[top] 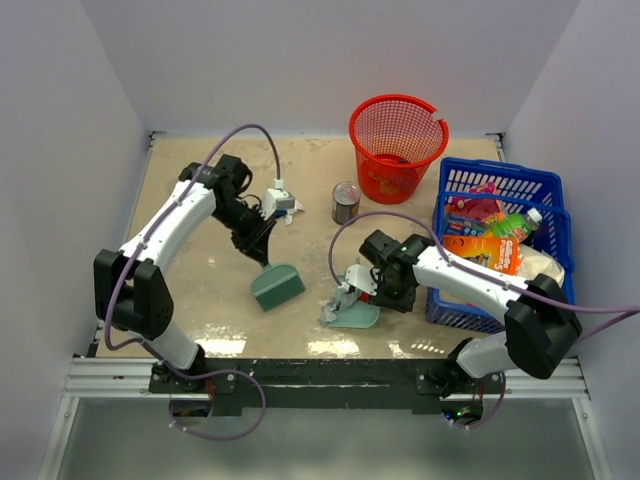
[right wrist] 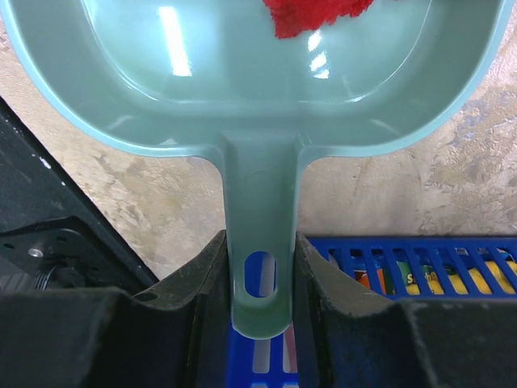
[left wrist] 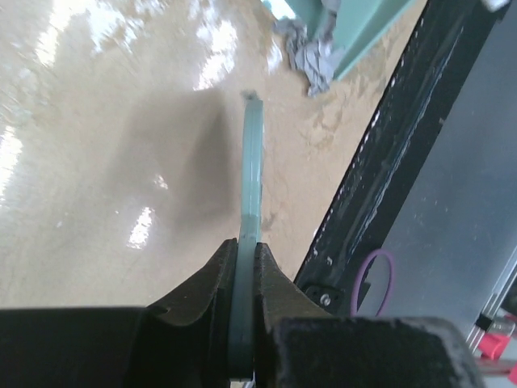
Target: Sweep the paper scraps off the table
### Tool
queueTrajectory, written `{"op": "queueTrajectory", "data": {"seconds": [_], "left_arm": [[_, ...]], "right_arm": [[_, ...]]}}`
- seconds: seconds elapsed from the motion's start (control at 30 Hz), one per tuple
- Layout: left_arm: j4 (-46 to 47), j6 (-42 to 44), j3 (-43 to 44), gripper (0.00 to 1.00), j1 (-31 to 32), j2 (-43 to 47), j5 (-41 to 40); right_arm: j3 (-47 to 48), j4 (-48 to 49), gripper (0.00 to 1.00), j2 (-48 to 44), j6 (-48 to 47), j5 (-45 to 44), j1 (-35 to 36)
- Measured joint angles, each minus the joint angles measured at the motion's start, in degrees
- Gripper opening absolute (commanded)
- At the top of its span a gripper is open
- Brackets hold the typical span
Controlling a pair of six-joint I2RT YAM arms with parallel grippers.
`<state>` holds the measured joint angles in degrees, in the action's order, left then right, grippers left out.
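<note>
My left gripper (top: 262, 248) (left wrist: 246, 246) is shut on the thin handle of a green hand sweeper (top: 277, 286), seen edge-on in the left wrist view (left wrist: 253, 162), its blade down at the table (top: 200, 290). My right gripper (top: 385, 290) (right wrist: 260, 242) is shut on the handle of a green dustpan (top: 358, 314) (right wrist: 242, 73) that rests on the table right of the sweeper. A red paper scrap (right wrist: 311, 16) lies inside the pan. Grey-blue paper scraps (top: 333, 308) (left wrist: 311, 58) lie at the pan's mouth. Another scrap, a white one, is visible left of the tin can.
A red mesh basket (top: 398, 145) stands at the back. A tin can (top: 346, 202) stands in front of it. A blue crate (top: 545, 190) (right wrist: 420, 259) of packaged goods sits right, close behind my right gripper. The black front rail (top: 300, 372) (left wrist: 380, 162) runs near the dustpan.
</note>
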<state>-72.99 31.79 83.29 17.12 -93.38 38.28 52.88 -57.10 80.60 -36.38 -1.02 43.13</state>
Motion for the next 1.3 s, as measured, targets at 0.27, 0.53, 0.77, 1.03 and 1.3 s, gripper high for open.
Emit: {"op": "queueTrajectory", "data": {"seconds": [0.27,0.53,0.77,1.03,1.3], "left_arm": [[-1.92,6.16,-5.57,0.0,1.81,0.59,1.4],[-1.92,9.9,-5.88,0.0,4.55,-5.31,15.67],[4.02,3.56,-5.42,0.0,6.38,-12.59,15.91],[8.24,0.24,-0.7,0.0,4.07,-12.66,10.47],[3.89,4.09,3.1,0.0,-3.56,-11.98,10.4]], "right_arm": [[-1.14,0.2,0.0,-0.79,0.0,-1.09,0.0],[-1.81,0.31,0.0,-1.88,-0.07,-2.25,0.0],[-1.79,0.31,0.0,-1.88,-0.07,-2.56,0.0],[-1.81,0.42,0.0,-1.88,-0.13,-2.6,0.0],[-1.79,1.03,0.0,-1.33,-0.26,-2.78,0.0]]}}
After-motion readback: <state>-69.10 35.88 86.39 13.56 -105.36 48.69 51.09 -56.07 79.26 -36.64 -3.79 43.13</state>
